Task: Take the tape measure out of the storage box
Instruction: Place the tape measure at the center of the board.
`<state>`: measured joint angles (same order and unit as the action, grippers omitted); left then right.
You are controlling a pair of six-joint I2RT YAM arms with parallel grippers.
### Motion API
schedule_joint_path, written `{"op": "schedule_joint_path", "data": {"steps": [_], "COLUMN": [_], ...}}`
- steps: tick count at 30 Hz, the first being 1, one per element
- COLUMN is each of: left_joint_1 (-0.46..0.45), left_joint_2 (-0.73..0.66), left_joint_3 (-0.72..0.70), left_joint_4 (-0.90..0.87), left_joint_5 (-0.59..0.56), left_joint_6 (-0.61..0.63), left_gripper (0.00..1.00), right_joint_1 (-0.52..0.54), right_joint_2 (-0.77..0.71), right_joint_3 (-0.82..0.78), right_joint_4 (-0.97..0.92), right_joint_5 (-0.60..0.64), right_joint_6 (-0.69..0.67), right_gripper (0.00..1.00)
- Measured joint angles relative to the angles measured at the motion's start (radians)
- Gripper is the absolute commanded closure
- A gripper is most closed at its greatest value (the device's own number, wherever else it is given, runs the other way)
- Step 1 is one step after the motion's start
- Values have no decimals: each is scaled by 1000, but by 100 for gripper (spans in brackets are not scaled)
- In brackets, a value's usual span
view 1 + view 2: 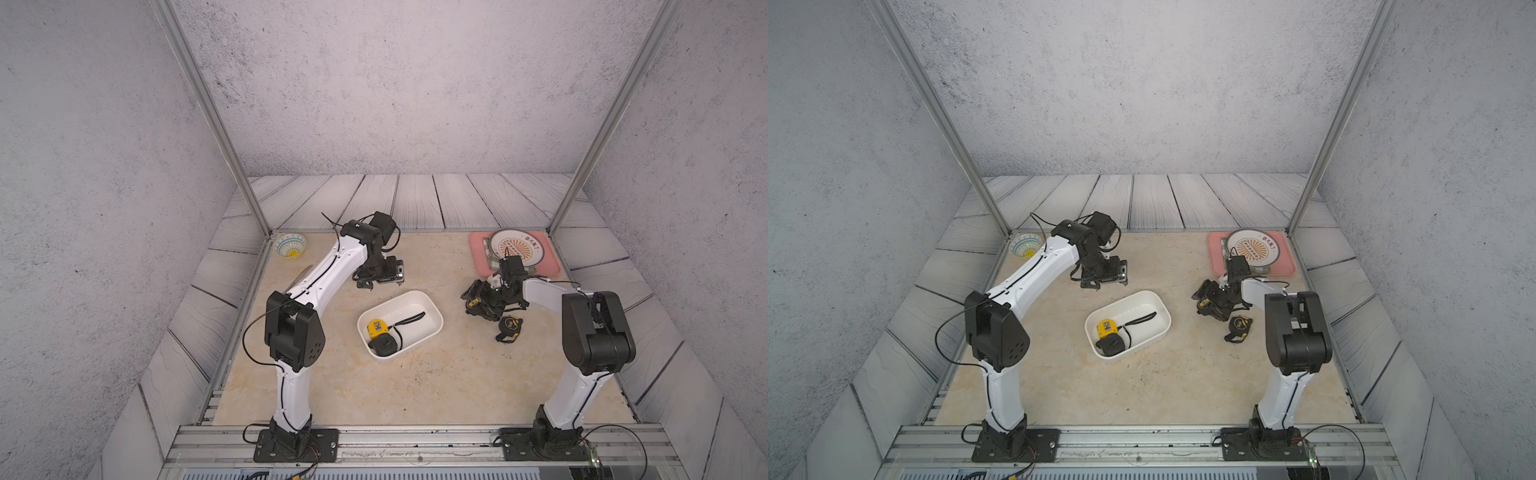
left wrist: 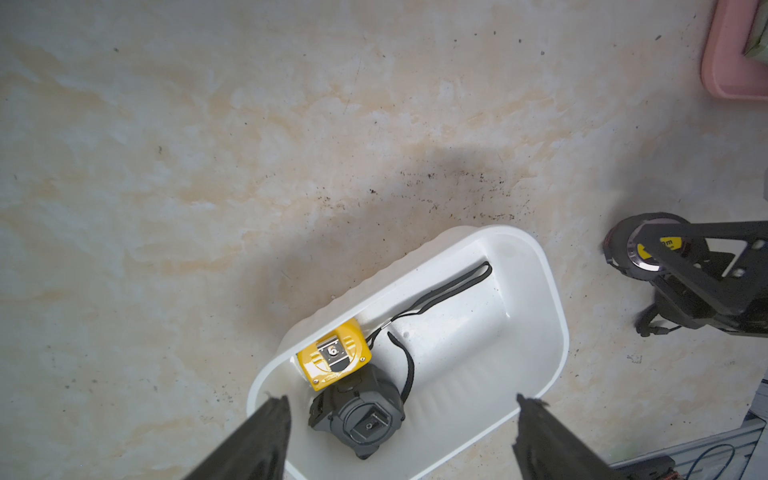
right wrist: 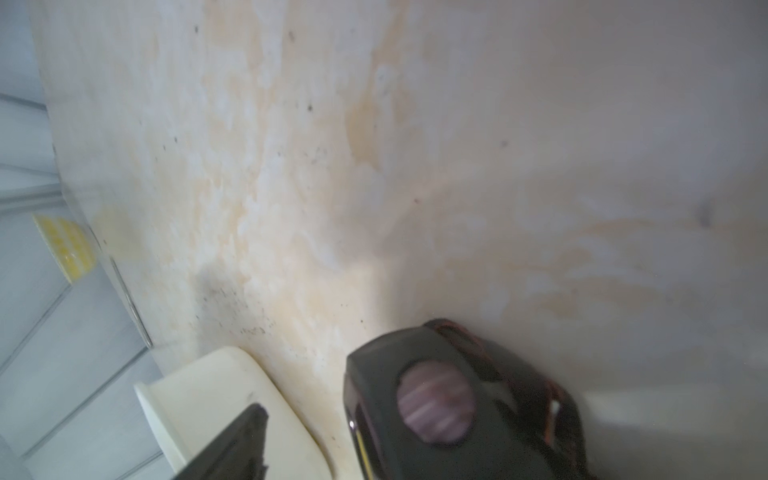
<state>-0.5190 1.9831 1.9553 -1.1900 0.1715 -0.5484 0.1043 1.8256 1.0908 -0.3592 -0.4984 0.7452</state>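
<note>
Left pincer (image 2: 403,401) spread wide above the shallow white plastic storage box (image 1: 422,332), with two tape measures inside.
The squarish yellow plastic tape measure (image 2: 332,357) and the rounded dark grey tape measure (image 2: 361,415) lie touching at one end of the box. The yellow one is against its wall, and black wrist straps (image 2: 449,286) trail across its floor. Best bet: descend on the grey one, fingers on its free sides, then lift straight so the strap clears the rim. Beside the box, the right pincer (image 1: 471,301) looks released, one finger clear of a black tape measure (image 3: 457,407).

Yellow tape measure (image 2: 332,361) back: possibly "6".
</note>
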Motion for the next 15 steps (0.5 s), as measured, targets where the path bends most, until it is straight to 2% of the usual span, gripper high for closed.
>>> {"op": "schedule_joint_path", "data": {"steps": [6, 15], "left_joint_1": [0, 0], "left_joint_2": [0, 2], "left_joint_3": [0, 0], "left_joint_4": [-11, -24], "left_joint_5": [-3, -14], "left_joint_6": [10, 31], "left_gripper": [10, 6], "right_joint_1": [-1, -1], "right_joint_2": [-13, -123], "right_joint_3": [15, 77], "right_joint_4": [-56, -183], "right_joint_5": [49, 146], "right_joint_6": [-9, -53], "right_gripper": [6, 5]}}
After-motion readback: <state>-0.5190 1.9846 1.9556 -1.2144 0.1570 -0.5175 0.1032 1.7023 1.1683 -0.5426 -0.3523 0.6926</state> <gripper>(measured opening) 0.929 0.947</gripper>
